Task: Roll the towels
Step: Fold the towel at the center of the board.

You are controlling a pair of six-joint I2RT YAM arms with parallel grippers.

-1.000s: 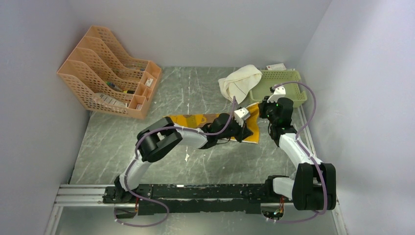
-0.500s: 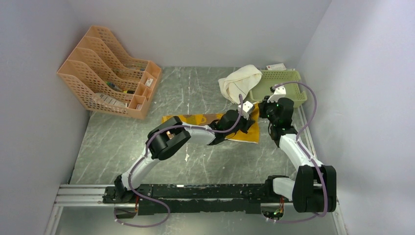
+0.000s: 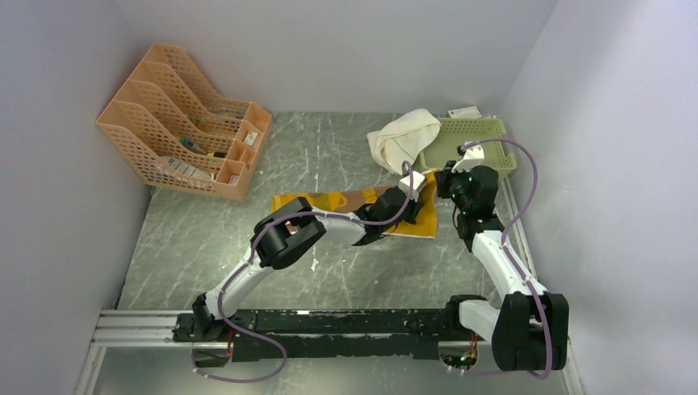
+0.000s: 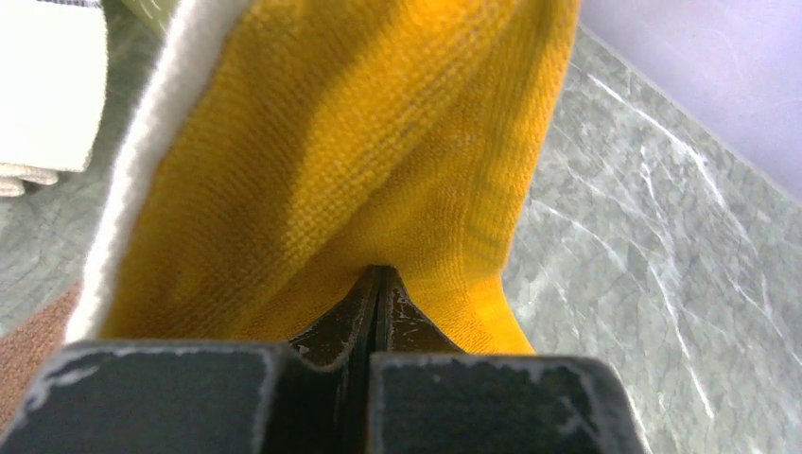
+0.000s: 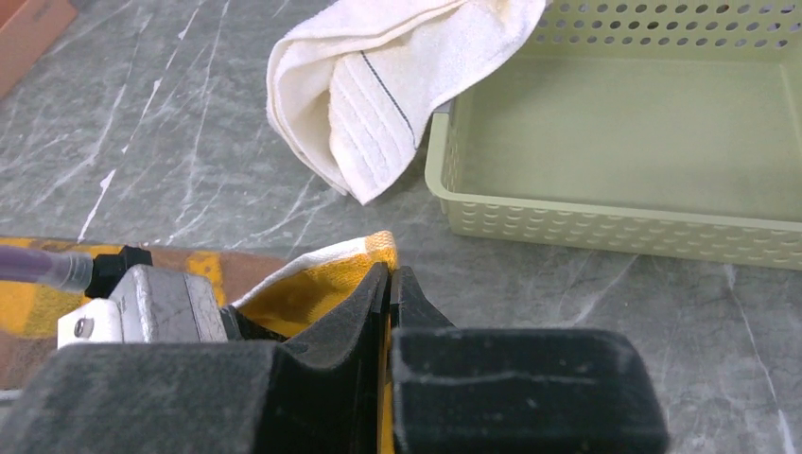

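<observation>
Towels first, from above: you see the mustard-yellow towel point(image 3: 321, 200) spread on the tabletop point(image 3: 370, 271), its right end at both tools, and the cream-white towel point(image 3: 402, 138) resting against the green basket point(image 3: 473, 125). Left wrist view shows you the left tool point(image 4: 376, 284) pinched tight on yellow cloth. Right wrist view shows the right tool point(image 5: 389, 284) clamped on the same towel's corner.

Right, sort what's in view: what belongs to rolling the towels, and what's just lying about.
Belongs to the job:
yellow-and-brown towel, gripped by the left claw and right claw
cream towel, untouched

Just lying about:
green basket
orange file rack
white card behind the basket
</observation>
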